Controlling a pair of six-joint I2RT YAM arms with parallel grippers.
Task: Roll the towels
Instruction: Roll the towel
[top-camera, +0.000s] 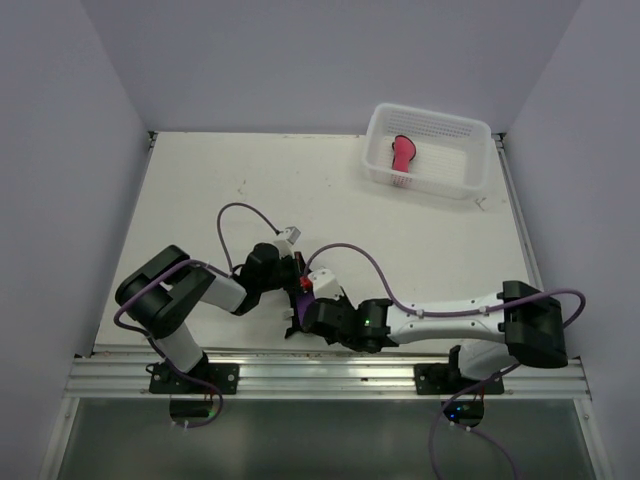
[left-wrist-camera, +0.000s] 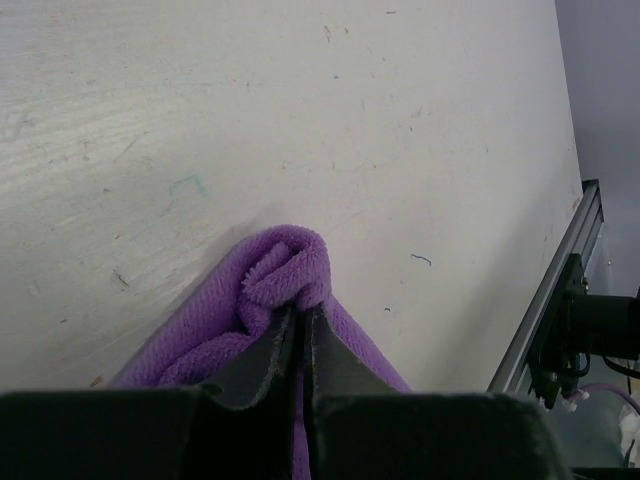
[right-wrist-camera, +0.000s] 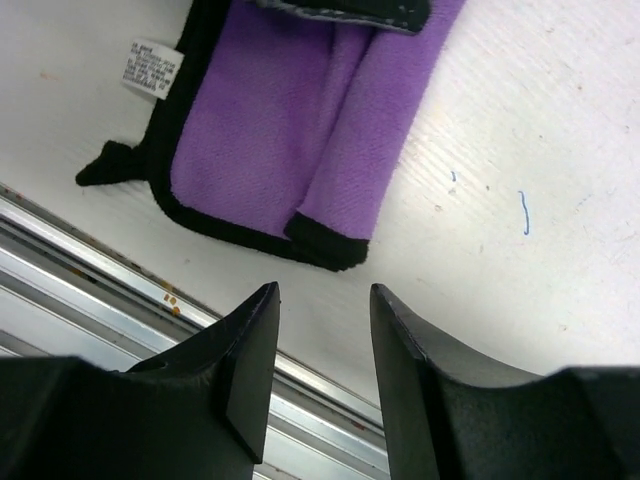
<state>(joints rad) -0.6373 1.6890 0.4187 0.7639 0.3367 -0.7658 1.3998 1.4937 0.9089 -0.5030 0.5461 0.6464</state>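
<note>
The purple towel (right-wrist-camera: 270, 130), edged in black, lies folded near the table's front edge, with one long side turned over into a fold. My left gripper (left-wrist-camera: 300, 312) is shut on a bunched fold of the purple towel (left-wrist-camera: 280, 262). Just short of the towel's near black corner, my right gripper (right-wrist-camera: 324, 292) stands open with nothing between its fingers. From above, both grippers meet over the purple towel (top-camera: 296, 308) and hide most of it. A pink-red towel (top-camera: 403, 154) lies rolled in the white basket (top-camera: 475, 160).
The metal rail (right-wrist-camera: 110, 270) along the table's front edge runs right beside the towel and under my right gripper. A white label (right-wrist-camera: 152, 68) sticks out from the towel's black edge. The basket stands at the far right corner.
</note>
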